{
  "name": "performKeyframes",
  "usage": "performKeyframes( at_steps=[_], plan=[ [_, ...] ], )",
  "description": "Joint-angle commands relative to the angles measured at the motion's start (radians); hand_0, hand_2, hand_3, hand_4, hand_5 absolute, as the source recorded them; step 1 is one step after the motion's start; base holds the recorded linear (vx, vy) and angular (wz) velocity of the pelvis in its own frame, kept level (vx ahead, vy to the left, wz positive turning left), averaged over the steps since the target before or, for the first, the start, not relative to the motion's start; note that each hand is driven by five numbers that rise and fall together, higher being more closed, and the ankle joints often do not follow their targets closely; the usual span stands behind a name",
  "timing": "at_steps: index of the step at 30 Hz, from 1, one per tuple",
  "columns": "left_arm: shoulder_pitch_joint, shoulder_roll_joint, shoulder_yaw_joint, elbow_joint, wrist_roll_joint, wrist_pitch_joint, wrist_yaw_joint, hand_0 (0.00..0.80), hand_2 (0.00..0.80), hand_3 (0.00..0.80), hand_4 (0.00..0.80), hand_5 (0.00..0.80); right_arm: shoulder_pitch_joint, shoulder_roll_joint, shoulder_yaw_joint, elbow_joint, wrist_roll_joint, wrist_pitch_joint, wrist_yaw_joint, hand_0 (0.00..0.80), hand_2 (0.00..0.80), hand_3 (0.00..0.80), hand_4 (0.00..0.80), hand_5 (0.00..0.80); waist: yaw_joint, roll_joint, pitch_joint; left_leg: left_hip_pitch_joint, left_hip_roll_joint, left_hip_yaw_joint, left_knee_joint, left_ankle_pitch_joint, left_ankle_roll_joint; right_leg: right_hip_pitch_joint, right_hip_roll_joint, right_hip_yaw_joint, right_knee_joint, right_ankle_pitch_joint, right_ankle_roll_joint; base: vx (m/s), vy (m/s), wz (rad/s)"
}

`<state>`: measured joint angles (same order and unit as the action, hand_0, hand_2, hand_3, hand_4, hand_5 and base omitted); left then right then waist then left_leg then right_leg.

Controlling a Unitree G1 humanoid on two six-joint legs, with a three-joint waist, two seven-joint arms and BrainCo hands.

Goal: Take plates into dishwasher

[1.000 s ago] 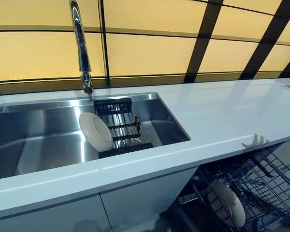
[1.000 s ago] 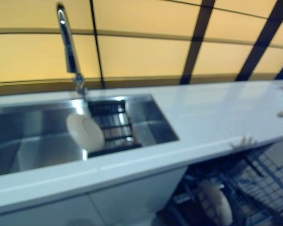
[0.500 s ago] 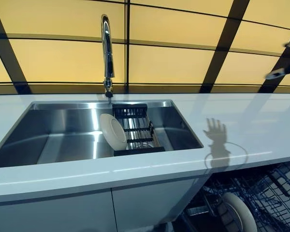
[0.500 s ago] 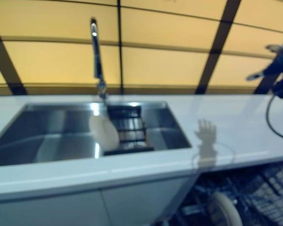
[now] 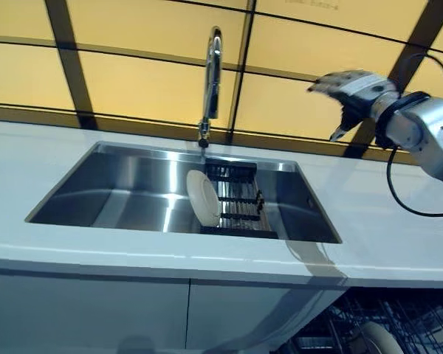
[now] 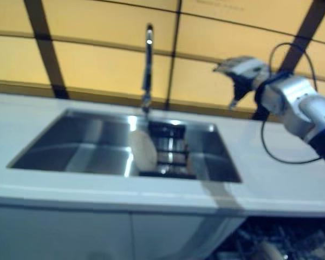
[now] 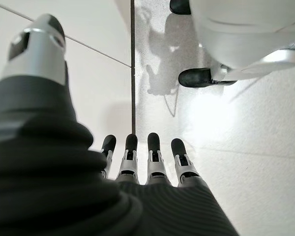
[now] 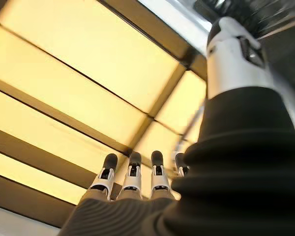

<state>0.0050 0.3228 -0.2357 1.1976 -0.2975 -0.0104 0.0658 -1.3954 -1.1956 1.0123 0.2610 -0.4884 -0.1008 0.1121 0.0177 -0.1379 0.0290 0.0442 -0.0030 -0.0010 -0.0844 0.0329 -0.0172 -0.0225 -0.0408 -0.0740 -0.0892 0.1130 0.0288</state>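
While one white plate (image 5: 204, 198) stands on edge in the steel sink (image 5: 125, 193), leaning against the left side of a black dish rack (image 5: 238, 200) just under the tap (image 5: 210, 81), the right robot hand (image 5: 348, 87) is raised well above the white worktop (image 5: 37, 166), over to the right of the sink and far from the plate. Its fingers are straight and spread, holding nothing; its own wrist view shows them stretched out against the yellow wall panels (image 8: 64, 64). The left robot hand (image 7: 137, 162) appears only in its wrist view, hanging down over the floor (image 7: 246, 162) with fingers straight and empty.

Below the worktop at the lower right, the wire rack of the open dishwasher (image 5: 354, 332) shows, with what looks like a second plate (image 5: 375, 339) already standing in it, mostly cut off by the frame edge.

The plate in the sink looks like glazed ceramic: stiff, moderately heavy for its size, smooth and likely slippery if wet, and apt to chip against the steel or the wire rack. Since it stands nearly upright, its upper rim is free, and that seems the best place to pinch it, thumb on one face and fingers on the other, lifting straight up clear of the rack before carrying it across.
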Motion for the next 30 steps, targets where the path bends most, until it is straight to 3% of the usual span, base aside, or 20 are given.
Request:
performKeyframes(
  at_steps=[1, 14, 30],
  plan=[
    [-0.036, 0.026, -0.008, -0.007, -0.017, -0.020, 0.008, 0.000, 0.000, 0.000, 0.000, 0.000, -0.167, -0.045, 0.072, -0.010, -0.091, -0.052, -0.021, 0.000, 0.000, 0.000, 0.000, 0.000, 0.034, -0.038, 0.019, -0.013, 0.004, -0.025, -0.003, -0.011, -0.011, 0.042, -0.029, -0.002, 0.002, -0.012, 0.098, 0.014, 0.000, 0.18],
    [-0.011, 0.027, 0.014, -0.011, 0.003, -0.036, -0.001, 0.000, 0.000, 0.000, 0.000, 0.000, -0.214, -0.025, 0.118, -0.080, -0.169, -0.156, -0.050, 0.000, 0.000, 0.000, 0.000, 0.000, 0.063, -0.049, 0.019, -0.024, 0.006, -0.044, -0.003, -0.004, -0.018, 0.050, -0.034, -0.039, 0.002, -0.021, 0.096, 0.018, 0.004, 0.07],
    [0.011, 0.030, 0.019, -0.020, 0.009, -0.034, -0.003, 0.000, 0.000, 0.000, 0.000, 0.000, -0.280, 0.031, 0.132, -0.119, -0.120, -0.154, -0.006, 0.000, 0.000, 0.000, 0.000, 0.000, 0.091, -0.068, 0.025, -0.044, 0.008, -0.060, -0.003, 0.001, -0.023, 0.046, -0.033, -0.067, 0.002, -0.030, 0.094, 0.003, 0.004, 0.06]
  ],
)
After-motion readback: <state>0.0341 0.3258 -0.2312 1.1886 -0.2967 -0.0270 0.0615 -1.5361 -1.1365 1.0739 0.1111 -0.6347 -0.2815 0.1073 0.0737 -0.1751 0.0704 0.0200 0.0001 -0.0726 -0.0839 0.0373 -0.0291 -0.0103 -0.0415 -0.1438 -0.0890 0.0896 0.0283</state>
